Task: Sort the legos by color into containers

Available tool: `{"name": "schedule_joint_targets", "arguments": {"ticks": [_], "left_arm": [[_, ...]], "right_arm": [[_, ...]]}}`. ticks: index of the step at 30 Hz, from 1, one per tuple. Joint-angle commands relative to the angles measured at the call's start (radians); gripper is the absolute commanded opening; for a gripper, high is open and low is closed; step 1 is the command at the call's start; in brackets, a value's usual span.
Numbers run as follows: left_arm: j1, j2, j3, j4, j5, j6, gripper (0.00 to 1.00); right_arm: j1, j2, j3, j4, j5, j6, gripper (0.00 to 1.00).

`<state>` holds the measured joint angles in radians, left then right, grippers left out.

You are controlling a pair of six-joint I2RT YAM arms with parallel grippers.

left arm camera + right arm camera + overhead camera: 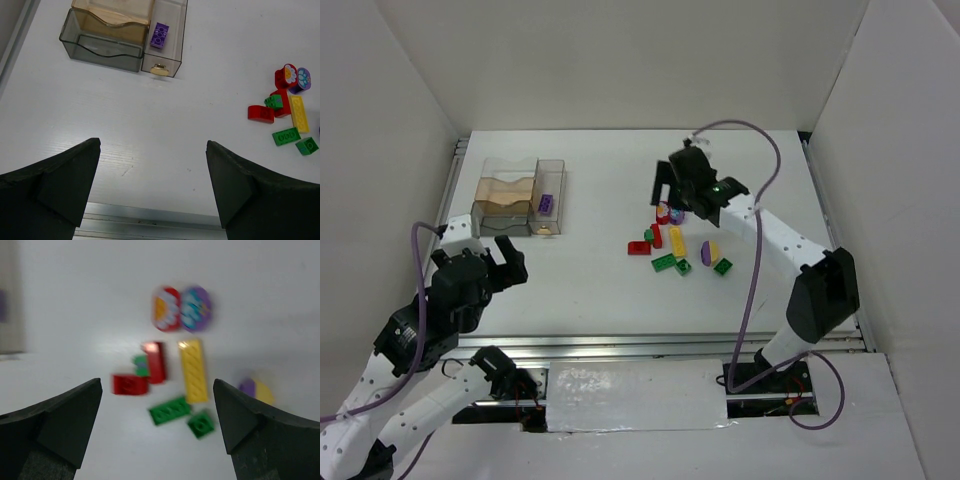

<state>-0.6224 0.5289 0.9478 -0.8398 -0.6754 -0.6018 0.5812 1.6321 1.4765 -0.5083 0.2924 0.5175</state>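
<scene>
The legos lie in a loose cluster (pixel 675 245) right of the table's middle. Among them are a long yellow brick (pixel 193 370), red bricks (pixel 155 361), green plates (pixel 170 410), two round flower pieces (pixel 180 308) and a purple-and-yellow piece (pixel 256 391). The clear containers box (pixel 518 195) stands at the back left. One purple brick (pixel 159 35) lies in its long narrow compartment. My right gripper (pixel 678 198) hovers open over the far side of the cluster, holding nothing; its wrist view is blurred. My left gripper (pixel 500 250) is open and empty just in front of the box.
A small tan clasp (pixel 160 69) sticks out at the box's near end. Metal rails run along the table's near edge (pixel 150 220) and left side (pixel 455 185). White walls enclose the table on three sides.
</scene>
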Motion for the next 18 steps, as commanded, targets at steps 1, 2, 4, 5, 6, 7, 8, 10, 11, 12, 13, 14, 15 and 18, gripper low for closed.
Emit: {"name": "schedule_joint_targets", "arguments": {"ticks": [1,2,4,5,6,7,8,10,11,12,13,14,15,18], "left_arm": [[0.004,0.011,-0.003,0.045,0.013,0.022,1.00],[0.004,0.016,-0.003,0.047,0.016,0.022,1.00],[0.004,0.025,-0.003,0.047,0.014,0.023,1.00],[0.004,0.028,-0.003,0.047,0.017,0.022,0.99],[0.004,0.031,-0.003,0.045,0.019,0.023,0.99],[0.004,0.039,-0.001,0.045,0.019,0.023,0.99],[0.003,0.042,-0.001,0.047,0.020,0.025,0.99],[0.004,0.045,-0.001,0.045,0.022,0.025,0.99],[0.004,0.046,-0.001,0.045,0.022,0.025,0.99],[0.004,0.048,-0.001,0.045,0.022,0.025,1.00],[0.004,0.046,-0.001,0.045,0.022,0.023,1.00],[0.004,0.046,-0.003,0.047,0.023,0.025,1.00],[0.004,0.045,-0.003,0.048,0.025,0.028,0.99],[0.003,0.045,-0.004,0.050,0.028,0.028,0.99]], "right_arm": [[-0.095,-0.083,-0.230,-0.067,-0.031,-0.023,1.00],[-0.118,-0.104,-0.270,-0.041,-0.073,-0.036,0.99],[-0.162,-0.129,-0.346,-0.021,-0.091,-0.053,0.99],[-0.172,-0.132,-0.364,-0.016,-0.096,-0.068,0.99],[-0.188,-0.127,-0.384,-0.016,-0.104,-0.071,0.99],[-0.193,-0.123,-0.390,-0.022,-0.114,-0.076,0.99],[-0.196,-0.112,-0.404,-0.022,-0.110,-0.077,0.99],[-0.213,-0.095,-0.413,-0.025,-0.090,-0.063,0.99],[-0.225,-0.083,-0.426,-0.018,-0.114,-0.063,0.98],[-0.239,-0.075,-0.430,-0.004,-0.125,-0.063,0.97],[-0.244,-0.061,-0.433,0.002,-0.131,-0.066,0.96],[-0.251,-0.052,-0.432,0.007,-0.137,-0.070,0.95],[-0.254,-0.040,-0.427,0.008,-0.147,-0.073,0.95],[-0.262,0.001,-0.406,0.004,-0.131,-0.085,0.90]]}}
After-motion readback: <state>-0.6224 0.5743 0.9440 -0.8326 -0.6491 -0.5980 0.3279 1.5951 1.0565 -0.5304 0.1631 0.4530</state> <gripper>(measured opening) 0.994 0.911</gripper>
